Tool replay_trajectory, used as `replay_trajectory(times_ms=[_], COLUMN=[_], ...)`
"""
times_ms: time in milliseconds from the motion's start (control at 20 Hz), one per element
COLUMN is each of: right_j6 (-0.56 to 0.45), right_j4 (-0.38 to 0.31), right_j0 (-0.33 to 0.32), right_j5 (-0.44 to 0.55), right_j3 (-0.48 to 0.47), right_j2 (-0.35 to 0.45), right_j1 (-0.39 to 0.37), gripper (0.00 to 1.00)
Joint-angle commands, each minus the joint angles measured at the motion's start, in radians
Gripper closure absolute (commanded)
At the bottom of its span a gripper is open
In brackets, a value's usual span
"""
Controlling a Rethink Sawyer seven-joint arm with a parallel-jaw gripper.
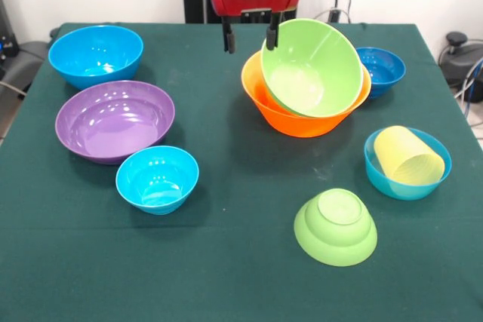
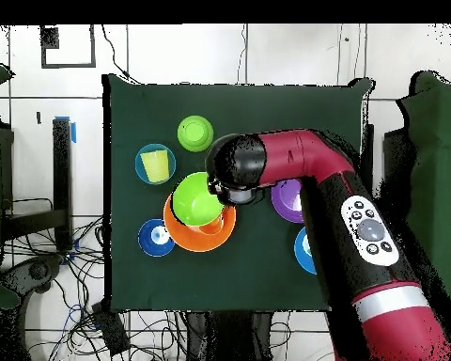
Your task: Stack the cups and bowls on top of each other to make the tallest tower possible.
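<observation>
We see dark green cloth table before white wall. At left: large blue bowl, purple bowl, small light blue bowl, all upright, empty. At centre: gripper spread open, one finger tip at rim of large lime bowl, which sits tilted inside orange bowl. Dark blue bowl behind. Small lime bowl lies upside down. At right: yellow cup on its side in light blue bowl.

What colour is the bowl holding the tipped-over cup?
Light blue plastic bowl, holding the pale yellow cup; clearest in the front view.
</observation>
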Motion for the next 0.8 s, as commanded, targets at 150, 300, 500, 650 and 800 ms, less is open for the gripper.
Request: replay_trajectory(times_ms=[150, 300, 500, 650, 800], right_j6=[-0.234, -0.221, -0.206, -0.204, -0.204], right_j4=[-0.097, -0.092, -0.103, -0.117, -0.117], right_j0=[-0.006, -0.01, -0.011, -0.012, -0.011], right_j5=[-0.079, -0.078, -0.095, -0.103, -0.098], right_j3=[0.068, 0.104, 0.11, 0.092, 0.083], right_j2=[0.057, 0.069, 0.073, 0.069, 0.067], right_j1=[-0.005, -0.04, -0.037, -0.006, 0.011], gripper=[0.0, 0.0, 0.0, 0.0, 0.0])
